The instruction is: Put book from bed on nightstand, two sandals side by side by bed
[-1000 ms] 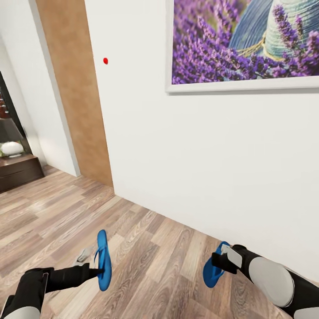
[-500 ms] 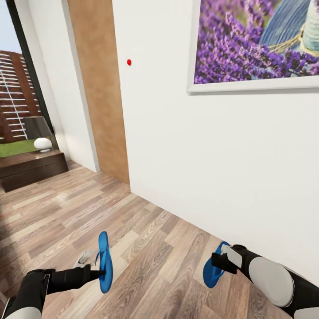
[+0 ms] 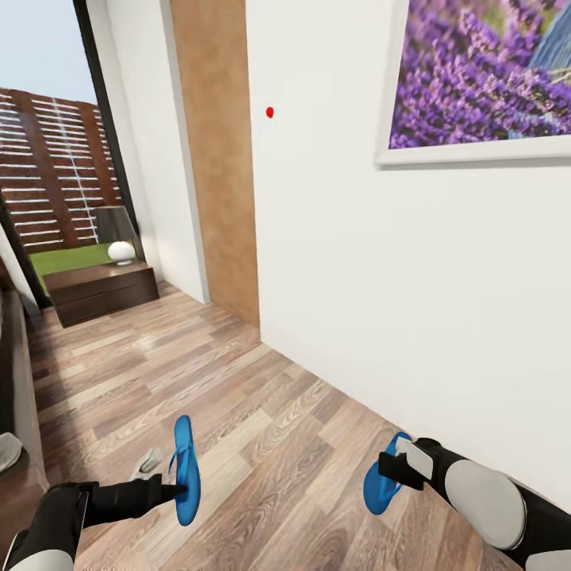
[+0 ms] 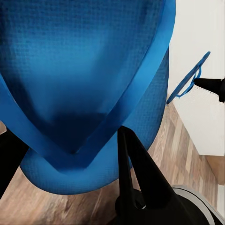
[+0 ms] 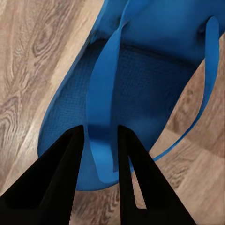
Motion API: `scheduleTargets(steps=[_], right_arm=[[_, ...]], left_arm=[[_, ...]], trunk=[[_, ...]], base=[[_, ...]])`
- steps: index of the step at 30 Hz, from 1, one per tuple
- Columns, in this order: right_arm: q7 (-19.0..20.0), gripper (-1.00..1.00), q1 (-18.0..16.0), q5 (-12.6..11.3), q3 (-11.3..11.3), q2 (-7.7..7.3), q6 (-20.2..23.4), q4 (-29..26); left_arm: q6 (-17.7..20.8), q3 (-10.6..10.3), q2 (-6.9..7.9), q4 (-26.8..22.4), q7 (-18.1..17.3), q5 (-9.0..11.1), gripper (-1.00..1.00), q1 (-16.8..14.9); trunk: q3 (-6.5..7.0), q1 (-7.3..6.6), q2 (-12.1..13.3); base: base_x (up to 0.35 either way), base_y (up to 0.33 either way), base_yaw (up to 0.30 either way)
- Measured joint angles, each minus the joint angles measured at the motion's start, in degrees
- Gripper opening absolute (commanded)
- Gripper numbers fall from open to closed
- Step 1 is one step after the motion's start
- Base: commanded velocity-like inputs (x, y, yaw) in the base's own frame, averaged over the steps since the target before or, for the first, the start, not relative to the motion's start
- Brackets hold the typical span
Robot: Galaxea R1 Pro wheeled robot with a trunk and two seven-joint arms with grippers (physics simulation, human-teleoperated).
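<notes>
Head view shows each pincer, left (image 3: 181,489) and right (image 3: 386,474), clenched on one sandal (image 3: 185,469), (image 3: 382,480), carried clear of the floor (image 3: 262,412) for transport.

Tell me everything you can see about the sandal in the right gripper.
The sandal is a bright blue flat flip-flop with a dimpled, foam-like sole and thin blue thong straps. The right gripper is shut on one strap, its black fingers either side of it. It hangs tilted above the wood-plank floor, near the white wall, touching nothing else.
</notes>
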Motion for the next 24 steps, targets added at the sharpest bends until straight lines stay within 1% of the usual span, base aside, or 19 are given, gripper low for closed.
scheduleTargets(steps=[24], right_arm=[[0.0,-1.0,0.0,-0.1,0.0,0.05,-0.1,0.0]], left_arm=[[0.0,0.1,0.14,0.0,0.0,0.0,-1.0,0.0]], trunk=[[0.0,0.0,0.0]], base=[[0.094,-0.088,0.263]])
